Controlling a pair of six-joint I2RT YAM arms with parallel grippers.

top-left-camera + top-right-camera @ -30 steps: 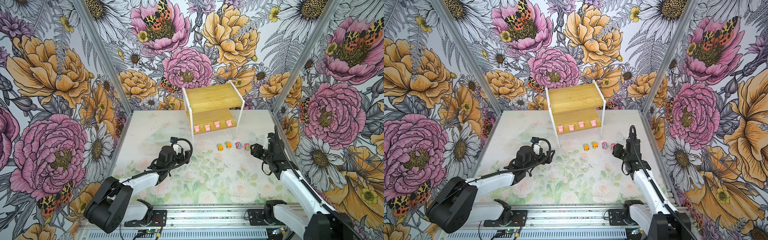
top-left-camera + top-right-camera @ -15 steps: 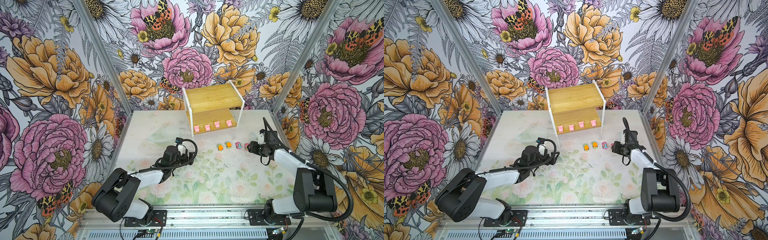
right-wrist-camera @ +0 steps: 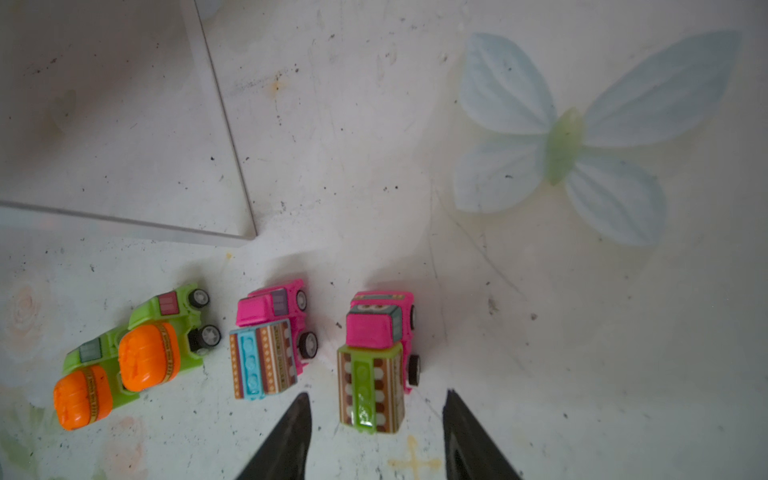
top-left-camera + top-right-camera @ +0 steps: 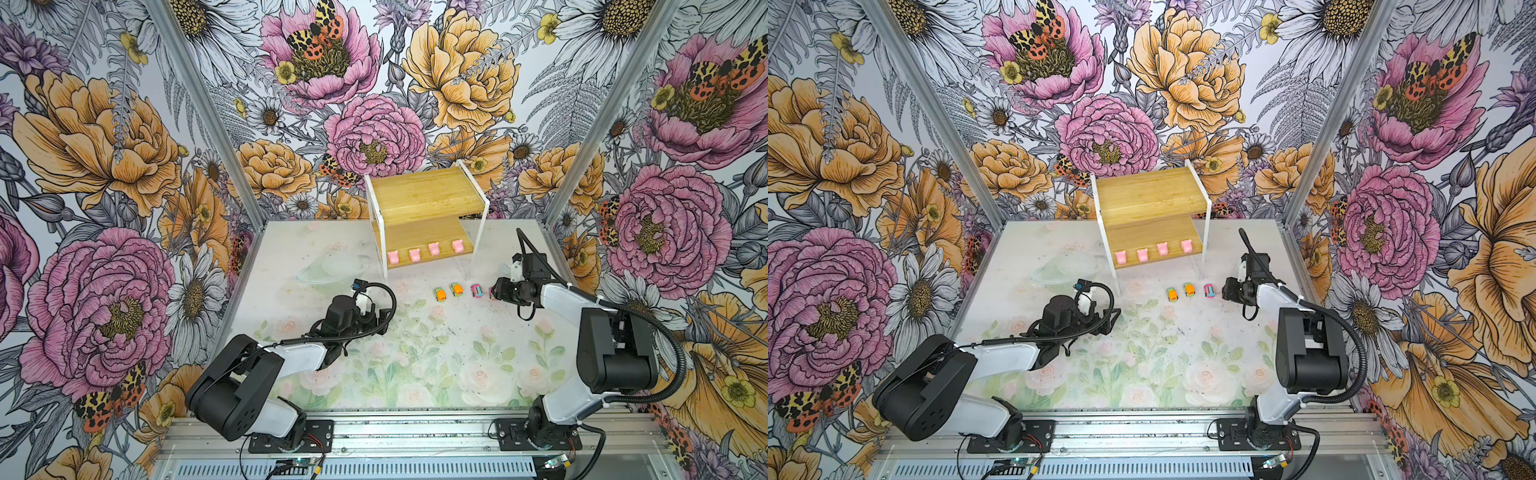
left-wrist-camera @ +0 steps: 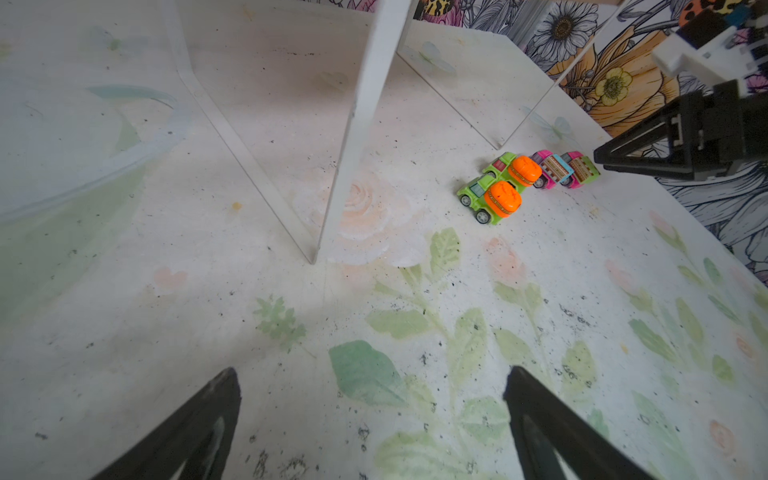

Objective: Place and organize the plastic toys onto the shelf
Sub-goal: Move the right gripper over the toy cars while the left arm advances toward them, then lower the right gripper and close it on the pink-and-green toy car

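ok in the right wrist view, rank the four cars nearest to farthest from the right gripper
1. green-backed pink car, between the right gripper's jaws
2. blue-backed pink car, beside it
3. nearer orange car, further along
4. last orange car, row's end

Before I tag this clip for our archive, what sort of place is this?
Probably a robot test cell, not a home: floral-printed walls enclose the table, two robot arms are mounted on an aluminium rail, and a shelf holds toys.

Four figures (image 4: 392,257) on shelf (image 4: 424,193) lower board; four cars (image 4: 456,289) in row on table (image 4: 436,357) before shelf.
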